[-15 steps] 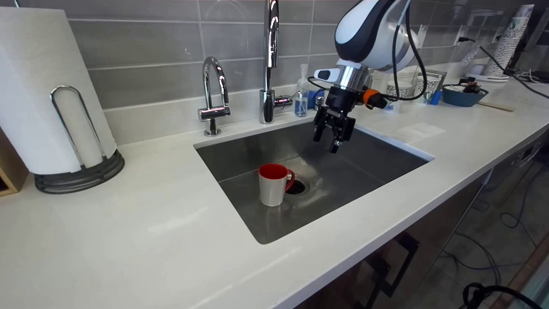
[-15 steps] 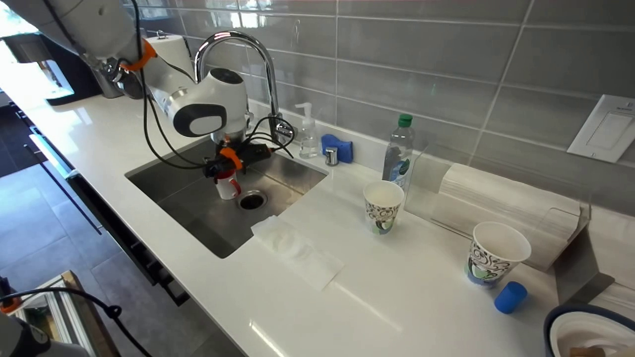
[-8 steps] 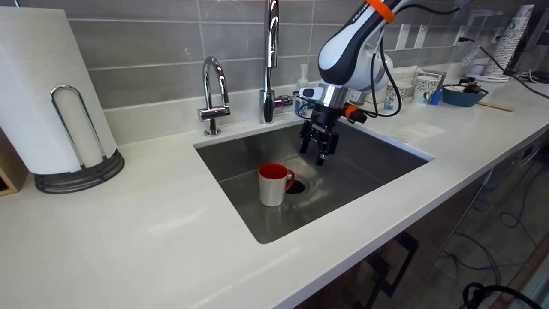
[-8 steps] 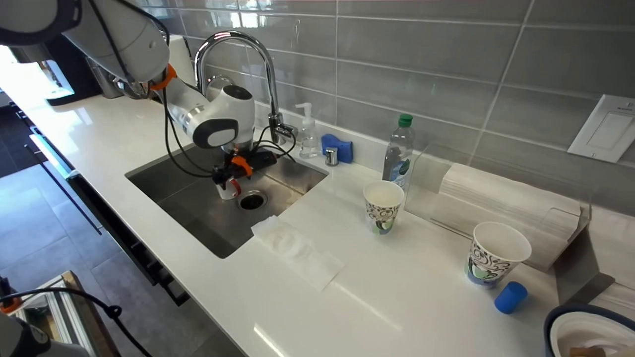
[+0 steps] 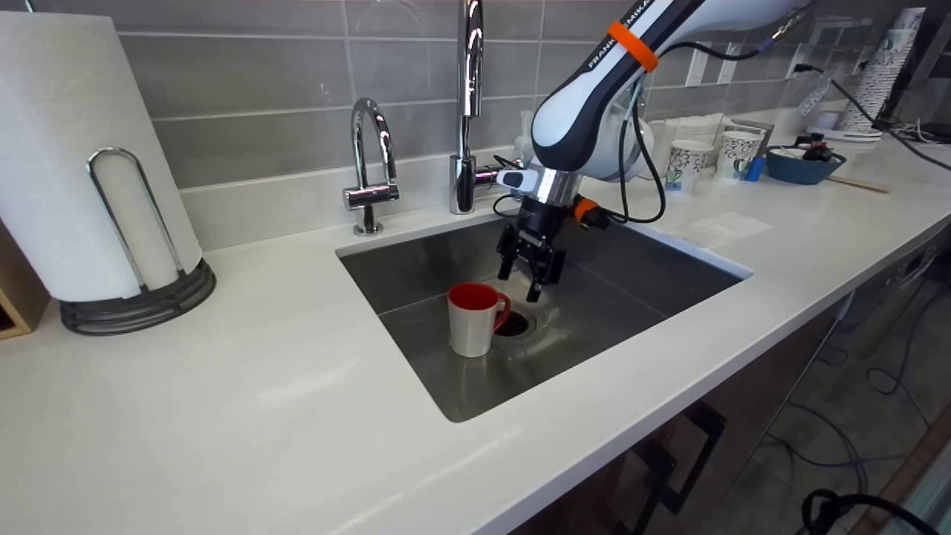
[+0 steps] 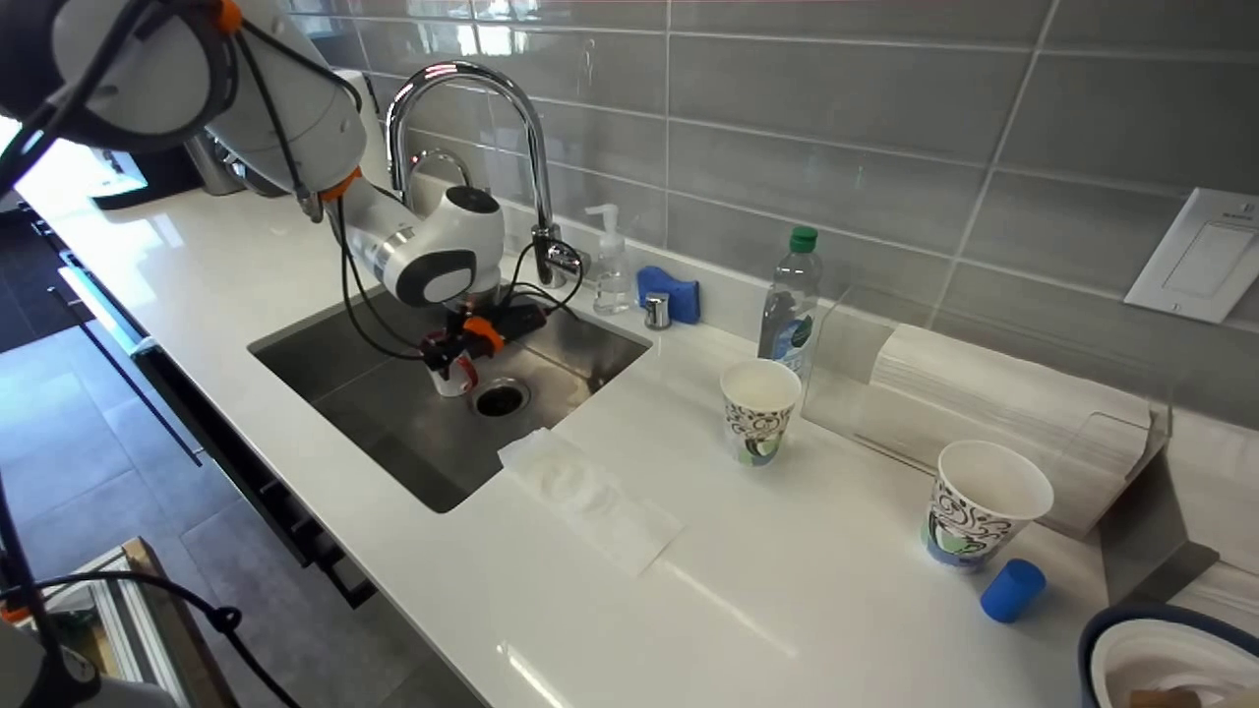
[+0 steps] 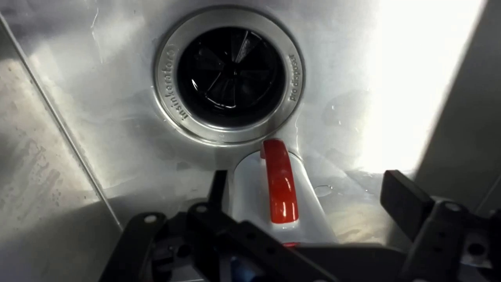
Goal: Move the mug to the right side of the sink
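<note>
The mug (image 5: 469,331) stands upright in the sink (image 5: 602,319), its red inside visible in an exterior view. The wrist view shows the jaws wide apart and, near the red handle (image 7: 282,184), the drain (image 7: 231,74), whose lettering is readable only from here.

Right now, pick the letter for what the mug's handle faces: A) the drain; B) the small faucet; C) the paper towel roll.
A, since the wrist view shows the red handle on the side of the mug toward the drain.
</note>
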Available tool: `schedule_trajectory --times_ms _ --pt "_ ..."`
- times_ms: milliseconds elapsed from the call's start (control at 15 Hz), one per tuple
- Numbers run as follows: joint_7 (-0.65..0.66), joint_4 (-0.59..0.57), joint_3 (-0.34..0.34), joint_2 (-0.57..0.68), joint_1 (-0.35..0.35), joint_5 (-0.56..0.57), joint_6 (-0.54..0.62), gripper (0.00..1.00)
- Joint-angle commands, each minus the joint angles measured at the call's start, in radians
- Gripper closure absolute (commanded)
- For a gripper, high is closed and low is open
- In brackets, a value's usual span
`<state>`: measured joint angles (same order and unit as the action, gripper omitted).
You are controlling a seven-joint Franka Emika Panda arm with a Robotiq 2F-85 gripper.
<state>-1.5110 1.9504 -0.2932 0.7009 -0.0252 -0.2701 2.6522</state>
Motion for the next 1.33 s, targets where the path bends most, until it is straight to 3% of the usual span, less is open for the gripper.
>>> schedule_trajectory --times_ms 0,867,1267 --pt "0.031 -0.05 -0.006 0.058 0.002 0.075 0.01 0.0" --pt "0.074 -0.084 -0.023 0.102 0.009 0.162 0.001 0.02" --pt "0.078 -0.095 -0.024 0.116 0.001 0.176 0.014 0.5"
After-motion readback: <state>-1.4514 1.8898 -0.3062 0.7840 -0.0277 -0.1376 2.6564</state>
